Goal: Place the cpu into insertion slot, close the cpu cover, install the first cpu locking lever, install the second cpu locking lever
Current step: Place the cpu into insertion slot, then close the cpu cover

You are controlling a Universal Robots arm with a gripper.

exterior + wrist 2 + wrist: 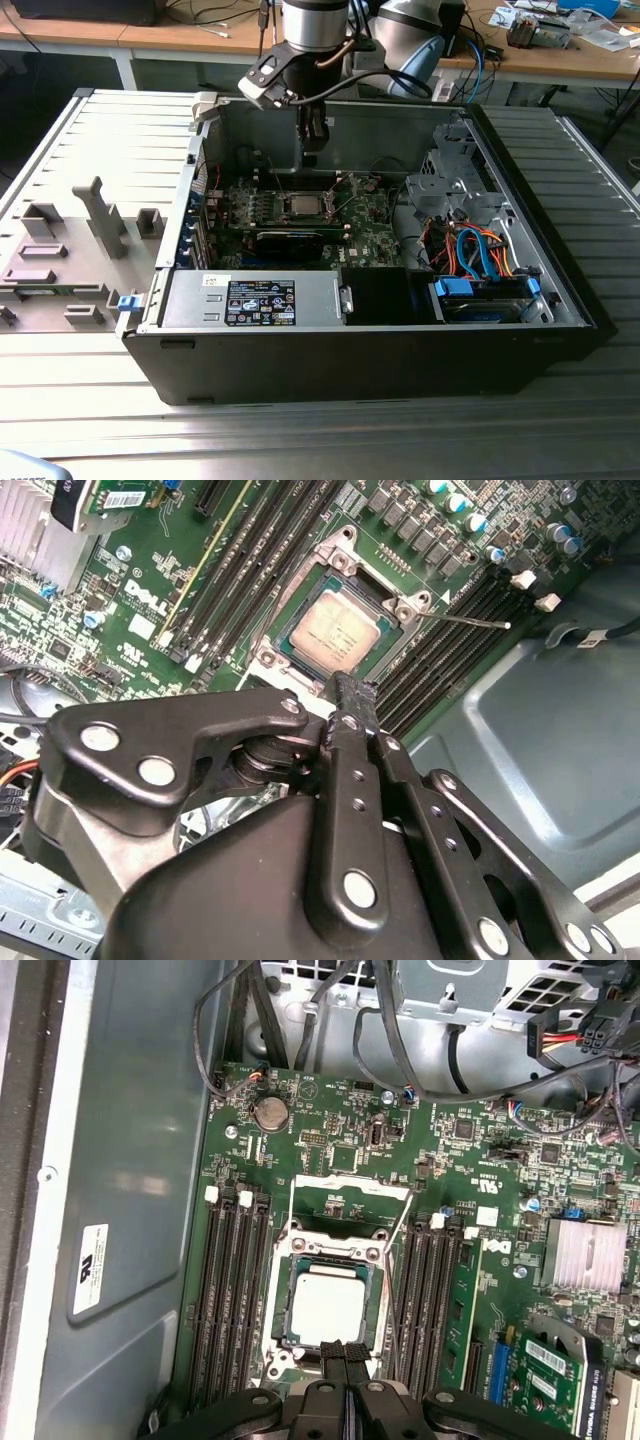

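cpu [325, 1305] sits in the insertion slot [283, 1332] on the green motherboard [330, 1140], silver top up. In the exterior view it is mid-board [300, 207]. The cpu cover [330, 1242] stands open, raised off to one side of the socket. One thin wire locking lever [470, 621] sticks out from a socket corner across the memory slots [440, 650], unlatched.

gripper [343, 1350] has its fingers pressed together and nothing between them. In both wrist views the tips hover over one edge of the socket [352, 688]. In the exterior view it hangs above the board, toward the far case wall [311, 158].

Print: the chip top carries faint text, too small to make out. There is white logo print [145, 598] on the board, a white sticker [103, 1270] on the grey case wall and a black label [258, 302] on the power supply at the near side.

Room: black memory slots flank the socket closely on both sides, so there is little margin there. An expansion card [290, 240] lies just near of the socket. The drive cage [450, 190] and orange and blue cables [480, 255] are at the exterior view's right, well apart. The case top is open above.
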